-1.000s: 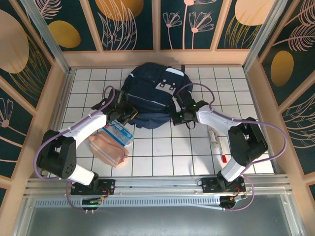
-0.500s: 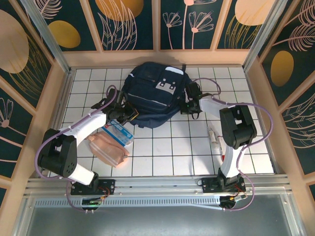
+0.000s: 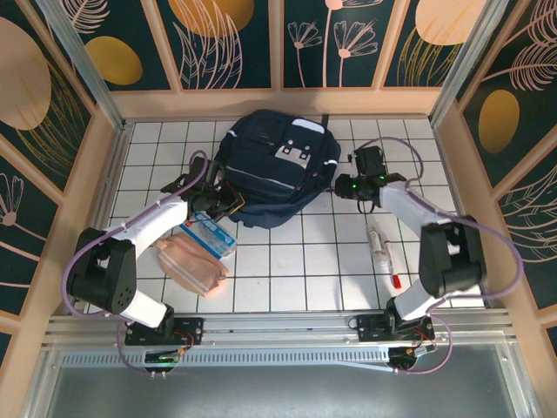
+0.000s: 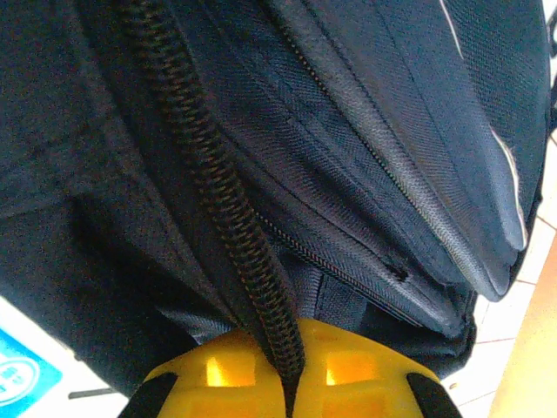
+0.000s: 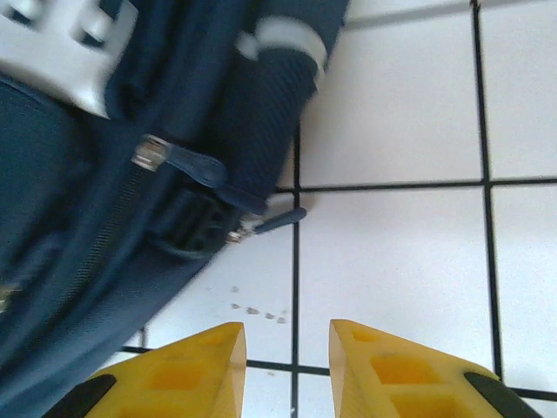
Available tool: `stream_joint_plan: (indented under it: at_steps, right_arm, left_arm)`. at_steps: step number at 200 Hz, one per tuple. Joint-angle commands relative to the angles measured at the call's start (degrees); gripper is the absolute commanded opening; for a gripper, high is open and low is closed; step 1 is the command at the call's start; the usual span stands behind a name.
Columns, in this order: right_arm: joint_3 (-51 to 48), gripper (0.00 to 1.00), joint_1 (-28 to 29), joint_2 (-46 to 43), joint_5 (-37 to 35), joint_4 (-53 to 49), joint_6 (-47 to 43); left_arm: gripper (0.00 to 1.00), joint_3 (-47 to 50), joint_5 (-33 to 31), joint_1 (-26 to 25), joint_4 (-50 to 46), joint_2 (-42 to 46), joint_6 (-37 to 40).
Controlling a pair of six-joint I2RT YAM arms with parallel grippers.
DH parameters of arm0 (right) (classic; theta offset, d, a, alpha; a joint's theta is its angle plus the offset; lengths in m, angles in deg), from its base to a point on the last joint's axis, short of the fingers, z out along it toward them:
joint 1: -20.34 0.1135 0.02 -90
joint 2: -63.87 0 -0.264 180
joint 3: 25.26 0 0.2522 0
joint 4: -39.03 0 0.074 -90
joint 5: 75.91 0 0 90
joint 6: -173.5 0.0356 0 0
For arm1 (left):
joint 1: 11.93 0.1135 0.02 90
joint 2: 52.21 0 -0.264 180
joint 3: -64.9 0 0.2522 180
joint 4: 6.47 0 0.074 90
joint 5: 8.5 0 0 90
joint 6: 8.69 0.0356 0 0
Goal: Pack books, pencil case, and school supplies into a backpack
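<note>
Opening the backpack (image 3: 270, 165), which lies in the middle of the tiled table (image 3: 348, 270), well before any packing. We see the left gripper (image 4: 291, 357) clamped on the backpack's near left edge, its yellow fingers (image 4: 222, 370) pinched together on the black zipper track (image 4: 218, 192) that runs up between them. The right gripper (image 5: 287, 348) hangs just beside the bag's right side with its jaws apart and nothing between them, bare white tile beneath. Ahead of it we note a metal slider with a blue fabric zipper pull (image 5: 178, 158) and a second pull (image 5: 270, 219) lying at the bag's edge. We judge the step to be unzipping: the left arm anchors the fabric, and the next move calls for the right gripper to line up on one pull tab, close on that thin strip, and draw it along the track. The school supplies, a whitish stick (image 3: 376, 239) and a red pen (image 3: 395, 272), wait on the tiles to the right; a peach pouch (image 3: 196, 266) and a blue-labelled packet (image 3: 213, 233) lie to the left. The packet's label carries pale print that we cannot read; the grey-white patch (image 3: 294, 155) shows no lettering we can make out.
</note>
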Motion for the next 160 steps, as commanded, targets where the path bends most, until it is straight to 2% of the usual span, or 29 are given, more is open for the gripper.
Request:
stream_joint_plan:
  at_steps: [1,24,41,52,67,82,100,130,160]
  right_arm:
    - [-0.4,0.31,-0.7,-4.5,2.2,-1.4,-1.6]
    - [-0.3,0.31,-1.4,-5.0,3.4,-1.6,-3.5]
    - [1.2,0.32,-1.9,-3.9,2.9,-2.5,-5.0]
    - [1.8,0.33,-2.2,-3.2,1.2,-2.5,-6.1]
    - [2.4,0.35,-3.0,-2.5,2.0,-1.2,-8.9]
    - [3.6,0.36,-3.7,-1.8,5.6,0.0,-13.9]
    - [5.0,0.38,-4.2,-1.4,5.1,1.1,-15.3]
    - [5.1,0.41,-5.0,-1.4,5.1,3.1,-16.3]
    - [3.7,0.44,-5.7,-3.2,4.4,3.2,-18.9]
  left_arm:
    - [0.0,-1.4,3.0,-3.8,3.4,-0.5,1.2]
    - [0.0,-2.1,4.4,-7.5,3.7,-1.8,1.7]
    - [0.0,-1.6,5.3,-8.1,1.7,-1.1,3.3]
    - [0.23,-2.7,3.4,-8.1,-2.4,0.2,6.0]
    - [0.34,-6.3,-1.1,-8.1,-10.1,2.1,10.7]
    - [0.4,-10.9,-4.1,-8.2,-16.1,3.5,17.0]
    - [0.43,-17.2,-8.2,-8.2,-21.5,2.8,26.7]
    - [0.41,-28.2,-14.8,-8.3,-29.4,-5.6,44.4]
    - [0.42,-35.1,-15.9,-10.1,-30.4,-13.5,59.9]
